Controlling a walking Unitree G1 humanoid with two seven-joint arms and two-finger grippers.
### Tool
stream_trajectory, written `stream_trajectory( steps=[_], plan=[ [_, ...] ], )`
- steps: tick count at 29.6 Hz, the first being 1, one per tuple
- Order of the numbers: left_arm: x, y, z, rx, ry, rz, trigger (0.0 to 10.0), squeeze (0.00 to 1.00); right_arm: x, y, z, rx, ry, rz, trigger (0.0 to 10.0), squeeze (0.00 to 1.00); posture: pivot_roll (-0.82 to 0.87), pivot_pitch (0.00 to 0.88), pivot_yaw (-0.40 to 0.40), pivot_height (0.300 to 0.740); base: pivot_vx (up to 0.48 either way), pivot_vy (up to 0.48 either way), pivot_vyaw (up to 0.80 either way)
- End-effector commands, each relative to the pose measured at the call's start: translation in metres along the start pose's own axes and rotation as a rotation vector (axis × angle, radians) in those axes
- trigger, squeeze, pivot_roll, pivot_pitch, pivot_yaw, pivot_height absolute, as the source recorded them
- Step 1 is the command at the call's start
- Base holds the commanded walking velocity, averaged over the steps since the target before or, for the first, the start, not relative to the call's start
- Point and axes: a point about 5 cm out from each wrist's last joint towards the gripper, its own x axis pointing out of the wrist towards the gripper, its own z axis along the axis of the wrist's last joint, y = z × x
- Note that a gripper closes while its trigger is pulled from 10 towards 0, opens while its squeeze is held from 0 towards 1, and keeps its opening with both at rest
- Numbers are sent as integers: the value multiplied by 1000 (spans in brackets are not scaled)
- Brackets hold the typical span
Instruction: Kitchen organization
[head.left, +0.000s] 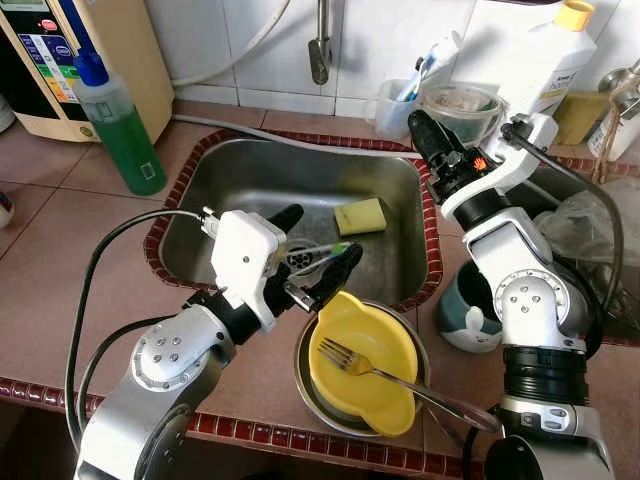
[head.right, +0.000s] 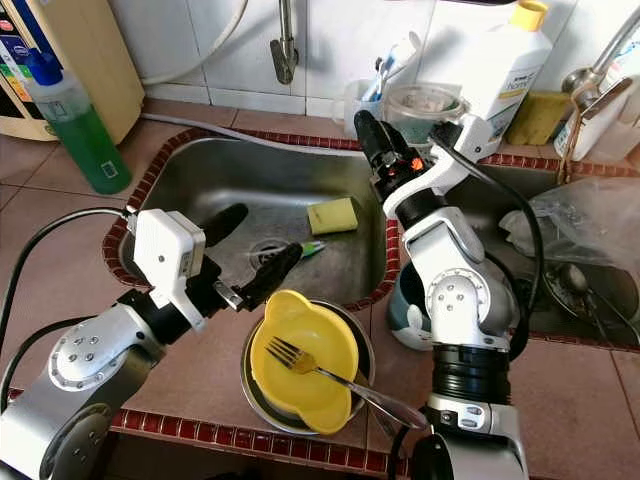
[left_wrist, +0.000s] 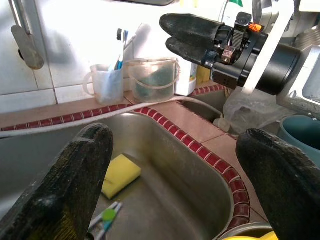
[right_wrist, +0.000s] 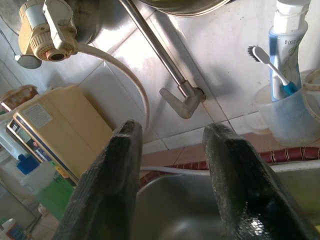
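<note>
My left gripper (head.left: 318, 243) hangs open over the front of the steel sink (head.left: 250, 170), just behind a yellow bowl (head.left: 370, 370). That bowl sits inside a steel bowl (head.left: 305, 385) on the counter, with a fork (head.left: 345, 355) lying in it. A yellow sponge (head.left: 360, 215) lies on the sink floor, and a thin pale utensil with a green joint (head.right: 310, 247) lies beside the drain. My right gripper (head.left: 424, 128) is raised over the sink's back right corner, its fingers (right_wrist: 115, 175) a little apart with nothing between them.
A green soap bottle (head.left: 120, 125) and a beige appliance (head.left: 115, 45) stand at the back left. Behind the sink are a tap (head.left: 320, 50), a cup of toothbrushes (head.left: 393, 108), a clear tub (head.left: 462, 108) and a white bottle (head.left: 545, 60). A teal mug (head.left: 465, 310) stands by my right arm.
</note>
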Motion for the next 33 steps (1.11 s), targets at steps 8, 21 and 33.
stream_trajectory(
  steps=[8, 21, 33],
  plan=[
    [1, 2, 2, 3, -10, -3, 10000, 0, 0, 9, 18, -148, -75, 40, 10000, 1000, 31, 197, 19, 740, 0, 0, 0],
    [14, 31, -4, -10, -22, 174, 10000, 0, -6, 42, 23, -326, -170, 117, 10000, 0, 6, 115, 12, 740, 0, 0, 0],
    [19, 79, 1, 5, -90, 424, 10000, 0, -23, 29, 24, -622, -269, -86, 10000, 0, 24, 58, 2, 740, 0, 0, 0]
  ],
)
